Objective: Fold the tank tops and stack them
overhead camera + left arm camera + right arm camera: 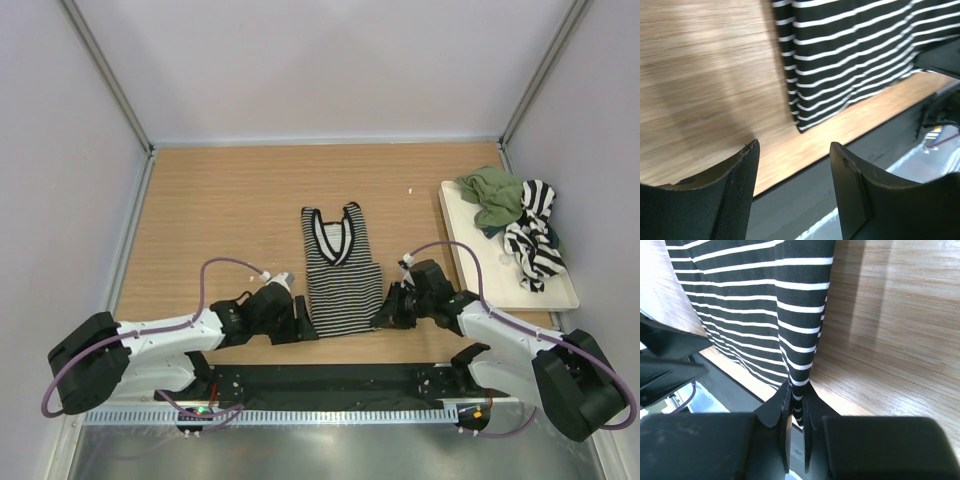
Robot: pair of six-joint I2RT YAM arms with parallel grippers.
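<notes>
At least four tank tops are in your view, and only one lies on the bench (220, 220) itself. The pinstriped tank top (338, 275) is spread flat near the middle of the near edge, with its straps pointing toward the far edge and its hem toward the arm bases. Your two grippers sit at that hem, one at each bottom corner.

Your right gripper (796, 390) is clamped on the pinstriped tank top. In the right wrist view its fingers (782, 410) stand nearly together with a fold of striped cloth pinched between them, at the hem corner nearer the bench's right edge. From that pinch the cloth runs up and away across the wood.

Your left gripper (795, 147) has its jaws apart with nothing between them. In the left wrist view its fingers (740, 180) are over bare wood, and the hem corner nearer the bench's left edge lies just beyond the fingertips, apart from both. From above, this gripper sits just beside the cloth's left side.

Your other tops are on the cream tray (475, 265) along the right edge of the bench, well apart from both grippers. The olive green tank top (492, 195) is crumpled at the tray's far end. The broad-striped tank top (532, 240) is bunched against it, touching it, and spreads toward the tray's right rim.
</notes>
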